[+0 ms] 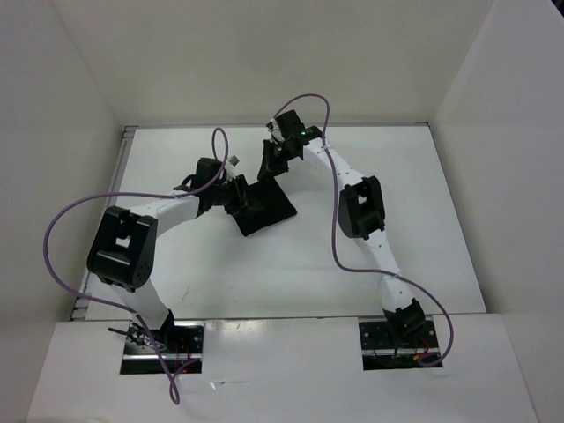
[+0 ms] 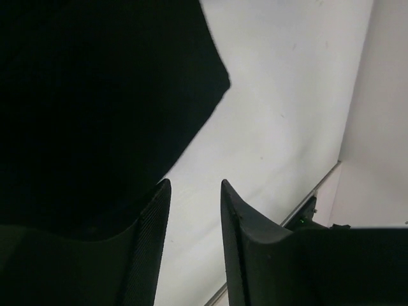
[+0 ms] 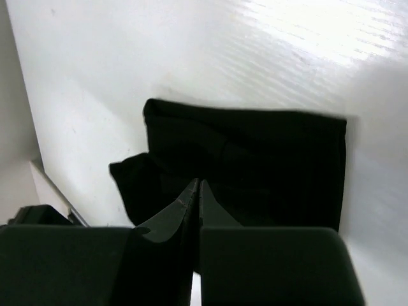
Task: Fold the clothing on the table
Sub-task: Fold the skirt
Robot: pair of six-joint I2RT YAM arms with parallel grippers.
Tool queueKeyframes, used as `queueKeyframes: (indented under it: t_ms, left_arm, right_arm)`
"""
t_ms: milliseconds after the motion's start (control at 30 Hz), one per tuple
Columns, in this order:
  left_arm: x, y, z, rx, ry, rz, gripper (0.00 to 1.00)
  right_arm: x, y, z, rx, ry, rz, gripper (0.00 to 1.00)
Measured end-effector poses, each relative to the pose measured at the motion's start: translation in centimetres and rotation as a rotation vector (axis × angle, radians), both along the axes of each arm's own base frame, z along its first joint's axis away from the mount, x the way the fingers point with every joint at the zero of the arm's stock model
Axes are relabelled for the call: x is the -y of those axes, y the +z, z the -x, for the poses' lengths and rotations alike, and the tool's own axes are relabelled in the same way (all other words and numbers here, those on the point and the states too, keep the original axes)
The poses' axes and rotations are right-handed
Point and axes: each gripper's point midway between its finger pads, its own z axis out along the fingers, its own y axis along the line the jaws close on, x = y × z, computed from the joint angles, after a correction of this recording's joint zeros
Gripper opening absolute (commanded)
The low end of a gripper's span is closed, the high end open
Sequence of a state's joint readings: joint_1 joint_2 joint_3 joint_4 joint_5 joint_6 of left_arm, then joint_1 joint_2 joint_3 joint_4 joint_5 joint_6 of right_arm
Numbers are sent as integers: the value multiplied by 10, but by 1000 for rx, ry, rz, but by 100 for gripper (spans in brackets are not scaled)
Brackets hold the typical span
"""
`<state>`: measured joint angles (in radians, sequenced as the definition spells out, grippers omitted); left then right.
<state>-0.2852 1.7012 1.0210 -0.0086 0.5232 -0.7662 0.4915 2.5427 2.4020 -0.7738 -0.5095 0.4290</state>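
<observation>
**Black soft fabric garment [image 1: 267, 210] folded small on large flat white table [image 1: 397, 238]**

Plain, matte and unmarked, folded into a compact, roughly rectangular pad near the middle of the table. Seen from overhead, the left arm's head at its left side, the right arm's at its far side.

Low at the garment's edge, the left gripper [image 2: 194, 186]: fingers parted, only bare white table showing in the gap, nothing between them, dark cloth just beside one finger.

Poised over the garment, the right gripper [image 3: 195, 186]: fingers pressed tight together, no gap. Impossible to tell whether any cloth is pinched at the tips.

From that wrist view, a small lobe of fabric bulging out at the pad's left side.
</observation>
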Motion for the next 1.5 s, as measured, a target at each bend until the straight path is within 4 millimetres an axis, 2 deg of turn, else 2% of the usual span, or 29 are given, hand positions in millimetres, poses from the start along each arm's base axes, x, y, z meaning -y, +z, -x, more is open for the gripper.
queueKeyframes:
  t_ms: [133,233,367,433,533,800,900,933,967,1000,1067,1167,1233,1267,1333,1400,1433,1500]
  left_arm:
    - [-2,-27,-3,-49,14,-28,36]
    - [-8,-48,-2,-89,44,-74,32]
    - [-22,-72,5,-139,94,-149,29]
    - [-25,-74,5,-145,117,-165,29]
    - [-31,-75,5,-148,156,-202,29]
    - [-40,-73,9,-146,185,-241,29]
    - [-44,-64,19,-147,175,-252,35]
    - [-46,-55,24,-134,168,-257,39]
    - [-48,-44,27,-118,165,-257,62]
    - [-49,-28,28,-77,158,-255,73]
    - [-51,17,28,32,159,-236,79]
    - [-53,105,22,256,176,-177,80]
    - [-56,152,24,375,191,-139,81]
    - [-58,169,27,421,197,-128,81]
    - [-63,181,36,460,205,-117,83]
    - [-68,173,47,442,208,-125,87]
    - [-70,164,53,419,211,-138,88]
    - [-77,144,66,370,219,-167,92]
  right_arm:
    - [-6,-23,-10,-34,-2,20,4]
    - [-4,-37,-8,-77,-15,38,4]
    - [6,-45,-14,-88,-60,78,4]
    - [14,-48,-20,-84,-97,108,4]
    - [37,-56,-32,-84,-175,172,4]
    - [122,-66,-67,-74,-408,351,3]
    - [143,-57,-70,-52,-470,420,11]
    - [147,-48,-68,-41,-482,440,16]
    - [149,-35,-67,-20,-494,455,19]
    - [150,-18,-66,11,-505,464,23]
    - [147,26,-58,76,-511,459,28]
    - [140,117,-38,204,-509,379,28]
    - [138,178,-17,292,-509,310,28]
    - [140,203,-5,328,-509,284,29]
    - [144,240,17,380,-510,251,33]
    - [150,254,38,402,-511,265,36]
    - [153,254,45,403,-513,283,37]
    - [154,233,65,367,-487,353,40]
